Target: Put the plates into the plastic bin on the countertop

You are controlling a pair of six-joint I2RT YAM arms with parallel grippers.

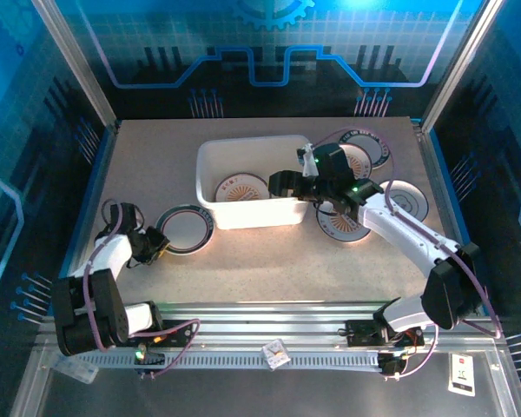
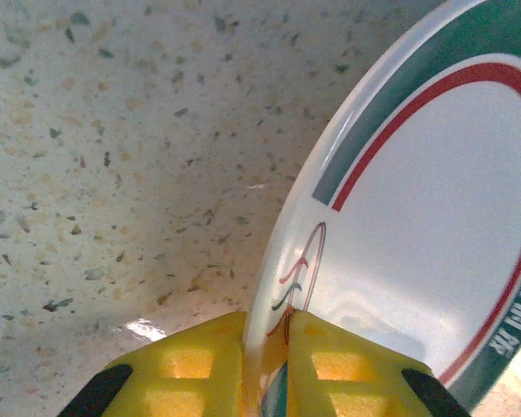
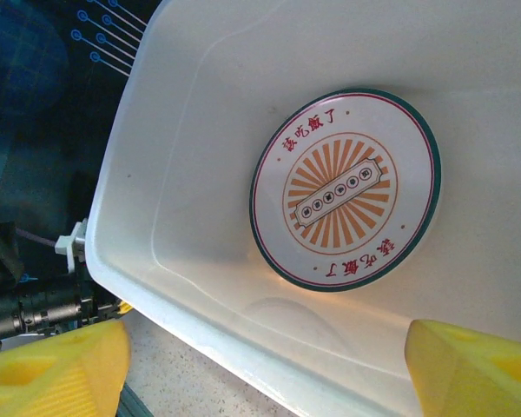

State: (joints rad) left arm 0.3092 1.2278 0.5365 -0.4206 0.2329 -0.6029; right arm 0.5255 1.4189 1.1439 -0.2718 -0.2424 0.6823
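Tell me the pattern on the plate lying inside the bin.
The plate: orange sunburst on white, red characters, dark green rim; clearest in right wrist view.

Small packet [image 1: 275,354], white card [image 1: 462,373] along near edge.

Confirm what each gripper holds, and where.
The left gripper pinches the green-rimmed plate by its rim, one finger each side. The right gripper is open above the plastic bin, holding nothing.

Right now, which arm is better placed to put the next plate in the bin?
Left. Left tool pinches the rim of the dark-rimmed plate beside the plastic bin; right tool hangs open, empty, over it.
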